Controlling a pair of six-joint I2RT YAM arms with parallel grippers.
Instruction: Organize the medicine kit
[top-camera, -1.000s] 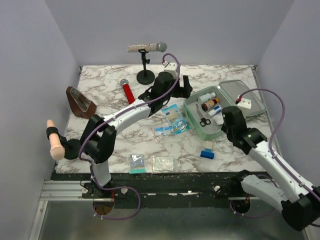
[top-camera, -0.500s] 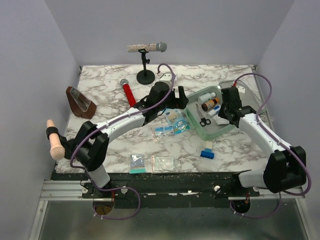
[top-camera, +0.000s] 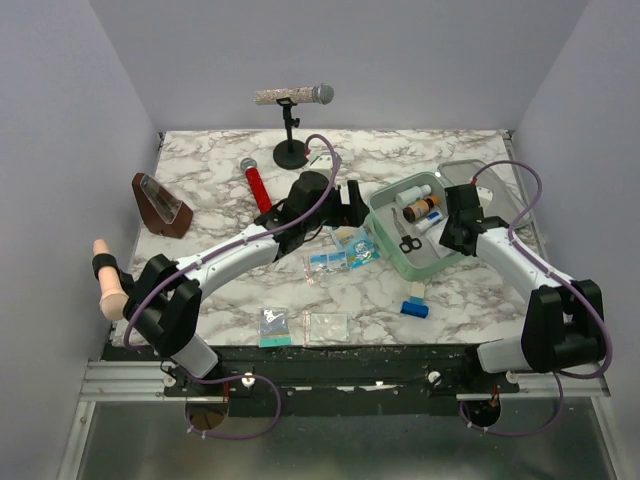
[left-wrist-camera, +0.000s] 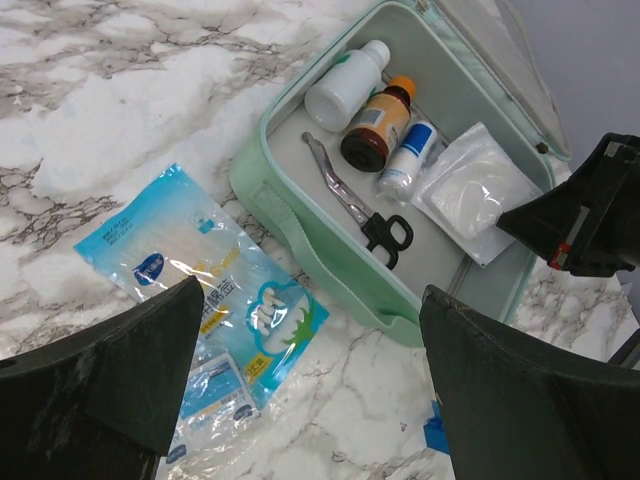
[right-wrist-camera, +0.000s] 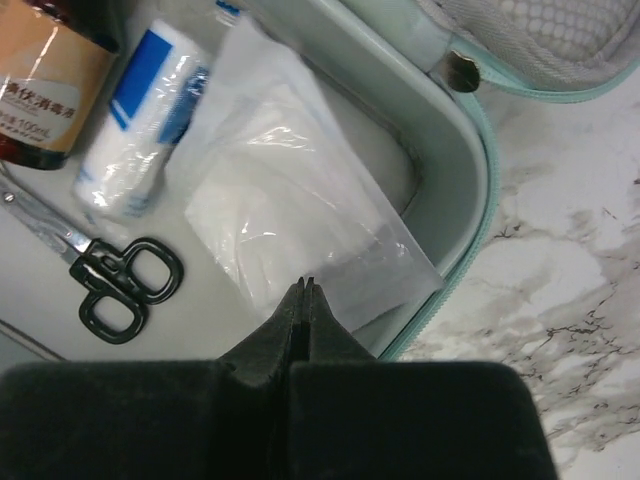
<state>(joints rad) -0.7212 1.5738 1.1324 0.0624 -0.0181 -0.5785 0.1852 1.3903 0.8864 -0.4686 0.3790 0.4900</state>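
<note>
On the marbled tabletop (top-camera: 215, 180) the medicine kit (top-camera: 385, 240) is sitting toward the right rear, lying open with its mouth facing up. In the top view the right arm is covering the kit's near right corner and part of its lid (top-camera: 505, 195), which is folding out flat toward the right rear corner and showing only its meshed inner face. The case is showing as a mint-green rounded rectangle with a pale inside, its long axis running diagonally from far left to near right. The left hand (left-wrist-camera: 312, 300) is hanging spread wide and empty just left of the kit, over its wall. The right hand (right-wrist-camera: 305, 285) is hovering inside the tray with its tips pressed together over a clear gauze packet (left-wrist-camera: 465, 190); whether they are pinching the film cannot be told. Beside the packet a white bottle (left-wrist-camera: 345, 85), a brown bottle (left-wrist-camera: 375, 125), black-handled scissors (left-wrist-camera: 365, 210) and a small blue-and-white roll (left-wrist-camera: 408, 160) are lying side by side. The brown bottle's label is partly legible, with Chinese print.
</note>
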